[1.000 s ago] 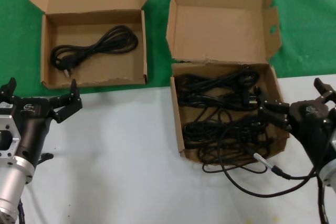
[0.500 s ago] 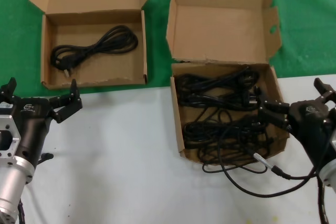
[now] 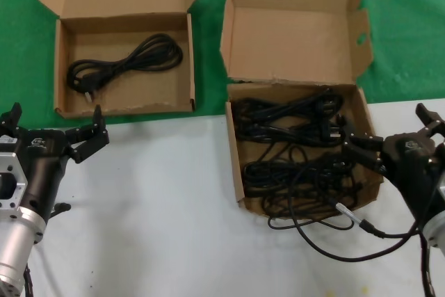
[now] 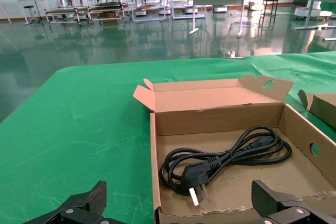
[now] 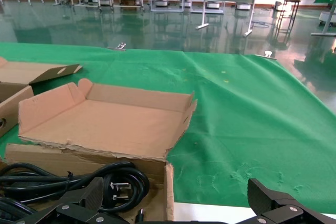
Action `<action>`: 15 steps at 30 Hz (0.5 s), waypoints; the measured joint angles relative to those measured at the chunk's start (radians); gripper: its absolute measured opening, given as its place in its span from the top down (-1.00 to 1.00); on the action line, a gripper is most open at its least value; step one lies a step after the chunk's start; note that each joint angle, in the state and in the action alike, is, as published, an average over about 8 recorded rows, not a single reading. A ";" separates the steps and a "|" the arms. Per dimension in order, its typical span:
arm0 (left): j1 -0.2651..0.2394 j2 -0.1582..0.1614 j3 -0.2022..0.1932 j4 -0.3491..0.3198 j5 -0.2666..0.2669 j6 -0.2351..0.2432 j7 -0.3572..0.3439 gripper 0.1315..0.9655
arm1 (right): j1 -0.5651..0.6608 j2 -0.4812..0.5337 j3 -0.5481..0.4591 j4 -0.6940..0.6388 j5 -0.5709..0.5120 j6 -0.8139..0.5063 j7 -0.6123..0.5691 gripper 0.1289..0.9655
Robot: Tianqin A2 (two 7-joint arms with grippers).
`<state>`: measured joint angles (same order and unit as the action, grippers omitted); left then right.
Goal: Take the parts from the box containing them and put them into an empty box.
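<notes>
A black lead with a silver metal connector point(image 3: 348, 211) trails over the torn-fronted brown cardboard box point(image 3: 236, 165) of looped black power cords point(image 3: 292, 122), which lie crosswise. Right gripper point(image 3: 396, 137) hovers open-fingered, empty, beside it; left gripper point(image 3: 52, 124) likewise, before the wide box point(image 3: 59, 67) holding one cord point(image 3: 125, 64) lying diagonally.

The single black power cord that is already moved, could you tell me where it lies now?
In the head view the looped black power cord lies inside the wide brown cardboard box with the flat lid, far left on the green cloth, beyond the left gripper.

No legible text anywhere.
</notes>
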<state>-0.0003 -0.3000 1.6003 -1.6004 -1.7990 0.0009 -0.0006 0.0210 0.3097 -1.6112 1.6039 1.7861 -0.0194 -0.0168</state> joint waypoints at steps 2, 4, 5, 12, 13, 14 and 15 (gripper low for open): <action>0.000 0.000 0.000 0.000 0.000 0.000 0.000 -1.00 | 0.000 0.000 0.000 0.000 0.000 0.000 0.000 -1.00; 0.000 0.000 0.000 0.000 0.000 0.000 0.000 -1.00 | 0.000 0.000 0.000 0.000 0.000 0.000 0.000 -1.00; 0.000 0.000 0.000 0.000 0.000 0.000 0.000 -1.00 | 0.000 0.000 0.000 0.000 0.000 0.000 0.000 -1.00; 0.000 0.000 0.000 0.000 0.000 0.000 0.000 -1.00 | 0.000 0.000 0.000 0.000 0.000 0.000 0.000 -1.00; 0.000 0.000 0.000 0.000 0.000 0.000 0.000 -1.00 | 0.000 0.000 0.000 0.000 0.000 0.000 0.000 -1.00; 0.000 0.000 0.000 0.000 0.000 0.000 0.000 -1.00 | 0.000 0.000 0.000 0.000 0.000 0.000 0.000 -1.00; 0.000 0.000 0.000 0.000 0.000 0.000 0.000 -1.00 | 0.000 0.000 0.000 0.000 0.000 0.000 0.000 -1.00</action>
<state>-0.0003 -0.3000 1.6003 -1.6004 -1.7990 0.0009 -0.0007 0.0210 0.3097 -1.6112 1.6039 1.7861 -0.0194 -0.0168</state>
